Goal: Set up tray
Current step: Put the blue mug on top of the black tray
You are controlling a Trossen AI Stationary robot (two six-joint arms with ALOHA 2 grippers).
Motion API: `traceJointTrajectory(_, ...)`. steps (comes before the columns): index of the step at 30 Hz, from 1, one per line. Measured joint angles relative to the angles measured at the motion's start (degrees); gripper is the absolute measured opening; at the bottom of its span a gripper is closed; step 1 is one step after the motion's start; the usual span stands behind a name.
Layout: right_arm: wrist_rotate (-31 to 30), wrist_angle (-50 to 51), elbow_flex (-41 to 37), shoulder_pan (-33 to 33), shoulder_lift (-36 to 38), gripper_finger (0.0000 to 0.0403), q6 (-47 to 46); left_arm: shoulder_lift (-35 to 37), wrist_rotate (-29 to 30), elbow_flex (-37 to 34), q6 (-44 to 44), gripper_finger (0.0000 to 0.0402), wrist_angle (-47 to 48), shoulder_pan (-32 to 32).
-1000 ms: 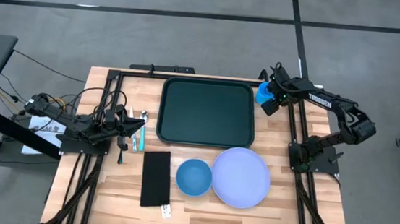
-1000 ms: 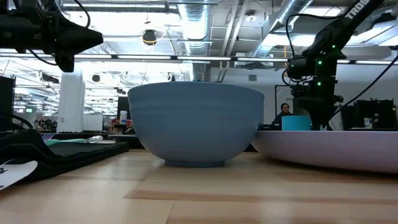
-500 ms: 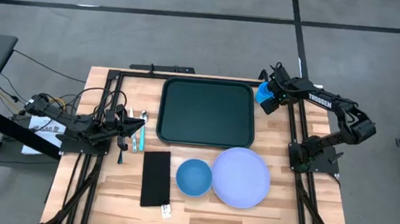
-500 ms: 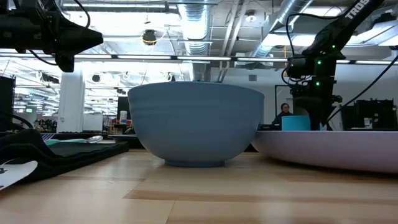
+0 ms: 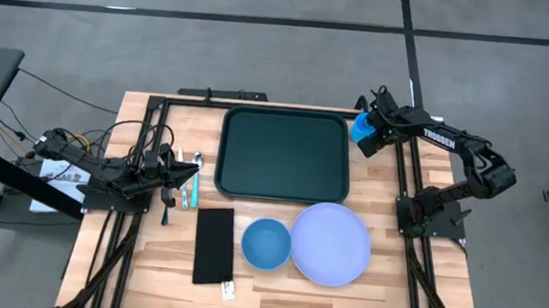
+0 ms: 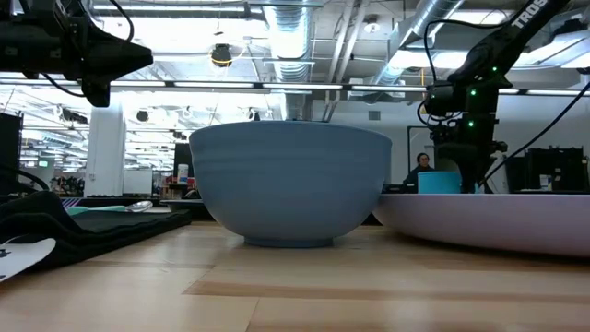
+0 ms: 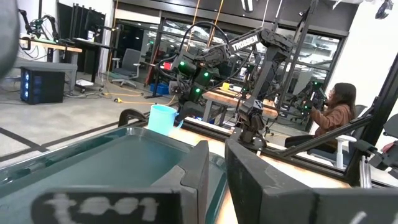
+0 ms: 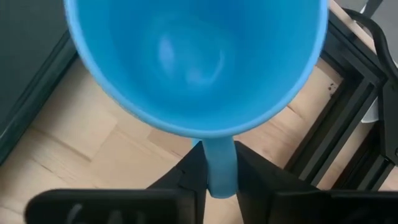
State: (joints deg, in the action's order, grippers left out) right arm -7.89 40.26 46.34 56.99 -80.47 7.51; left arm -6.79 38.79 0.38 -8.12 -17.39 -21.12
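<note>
Up at the table's far right corner, the right gripper [image 8: 214,177] pinches the handle of a bright blue cup [image 5: 361,129], just beside the dark tray [image 5: 284,155] lying along the far edge. Opposite, the left gripper [image 5: 191,170] rests at the left edge, fingers nearly together, holding nothing.

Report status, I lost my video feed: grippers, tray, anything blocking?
Right gripper shut on blue cup handle, beside tray. Left gripper shut, waiting at table's left. Tray bare, nothing blocking.
</note>
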Motion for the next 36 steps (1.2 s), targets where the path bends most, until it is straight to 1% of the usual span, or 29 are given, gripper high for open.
traceJointTrajectory(5, 0.2, 0.1, 0.0, 0.0, 0.0, 0.0045, 0.0, 0.0, 0.0, 0.0, 0.0, 0.0041, 0.0, 0.0)
traceJointTrajectory(10, 0.3, 0.8, 0.1, 0.0, 0.0, 0.0051, -0.6, 0.0, 0.0, 0.0, 0.0, 0.0041, 0.0, 0.0)
traceJointTrajectory(14, 0.3, 1.7, 0.4, 0.0, 0.0, 0.0047, -1.8, 0.0, 0.0, 0.0, 0.0, 0.0041, 0.0, 0.0)
traceJointTrajectory(23, 0.3, 8.9, 7.4, -0.5, 0.0, 0.0049, -4.5, 0.0, 0.0, 0.0, 0.0, 0.0041, 0.0, 0.0)
traceJointTrajectory(27, 0.4, 11.9, 11.0, -2.7, 0.0, 0.0043, -4.6, 0.0, 0.0, 0.0, 0.0, 0.0041, 0.0, 0.0)
traceJointTrajectory(36, 0.8, 13.0, 18.5, -10.9, 0.0, 0.0048, -6.1, 0.0, 0.0, 0.0, 0.0, 0.0041, 0.0, 0.0)
